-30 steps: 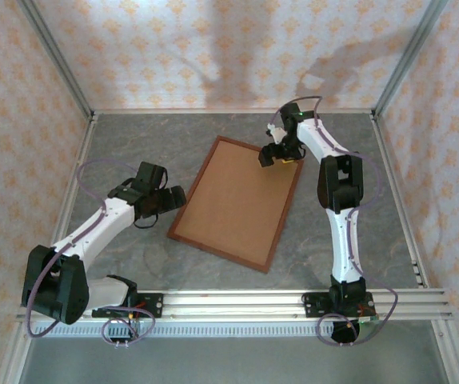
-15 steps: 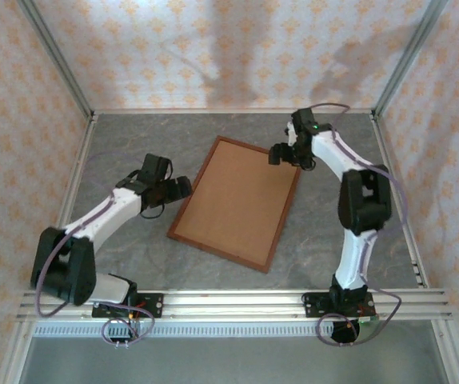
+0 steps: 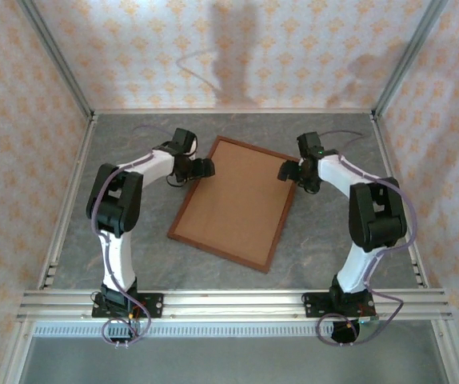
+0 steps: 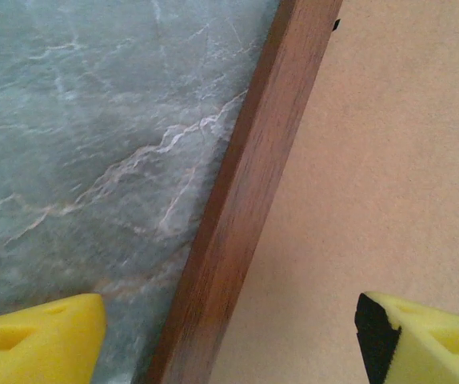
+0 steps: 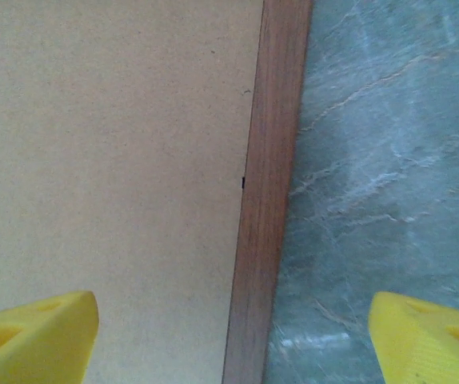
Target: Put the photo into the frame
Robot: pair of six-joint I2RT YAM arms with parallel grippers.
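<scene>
Grey marbled tabletop (image 3: 157, 248); brown backing board (image 3: 237, 200) lies at its centre; patterned walls (image 3: 213, 56) from 9 to 3 o'clock; metal rail (image 3: 229, 302) at 6.

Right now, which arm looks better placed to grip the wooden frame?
Right, marginally. The right gripper and left gripper both stand open astride rails of the reddish-brown rectangular wooden frame, but the right's rail runs straight through its gap; the left's slants.

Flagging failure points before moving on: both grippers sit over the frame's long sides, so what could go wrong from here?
1. The left gripper and right gripper each straddle a thin rail of the frame with jaws open; uneven closing could skew it on the smooth table.
2. One fingertip of each hangs over the backing board and might press or catch it.
</scene>
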